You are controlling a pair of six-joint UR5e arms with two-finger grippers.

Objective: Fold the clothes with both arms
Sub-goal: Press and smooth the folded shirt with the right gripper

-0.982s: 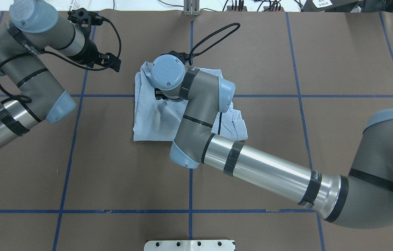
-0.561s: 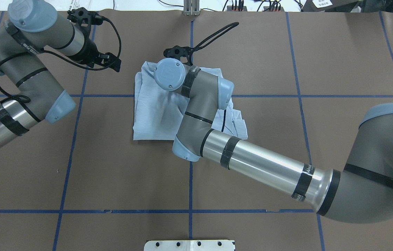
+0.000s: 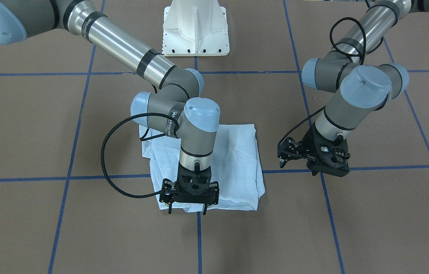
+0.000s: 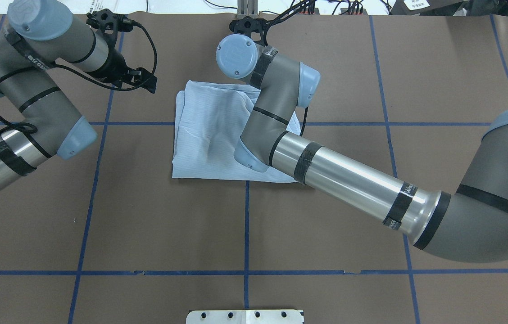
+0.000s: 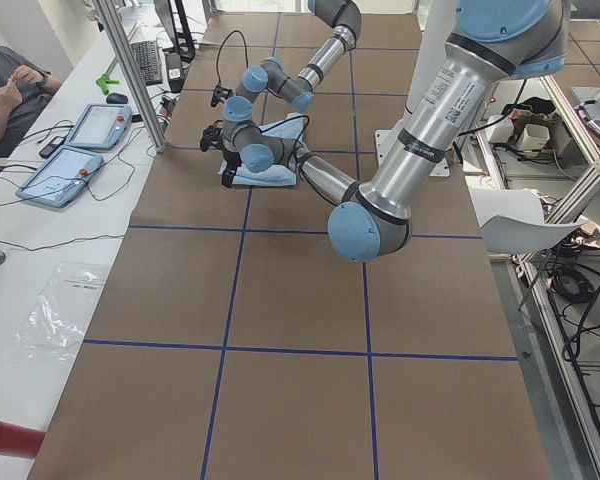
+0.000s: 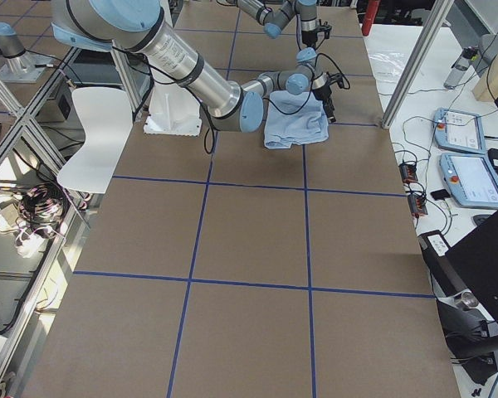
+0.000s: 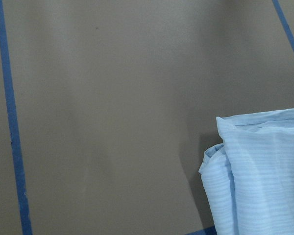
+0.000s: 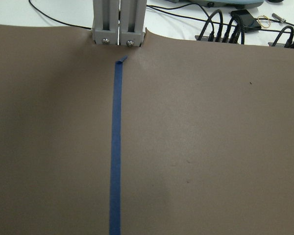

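Shirt (image 4: pixel 204 135) lies partly under right arm (image 4: pixel 348 180) on taped table (image 4: pixel 146 225).

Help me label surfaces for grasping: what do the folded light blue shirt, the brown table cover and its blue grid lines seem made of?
Folded light blue shirt: thin woven cloth, matte; fine stripes, soft creases. Brown table cover: probably paper or thin sheet, matte; its far edge curls up. Blue grid lines: likely adhesive tape; one end is ragged.
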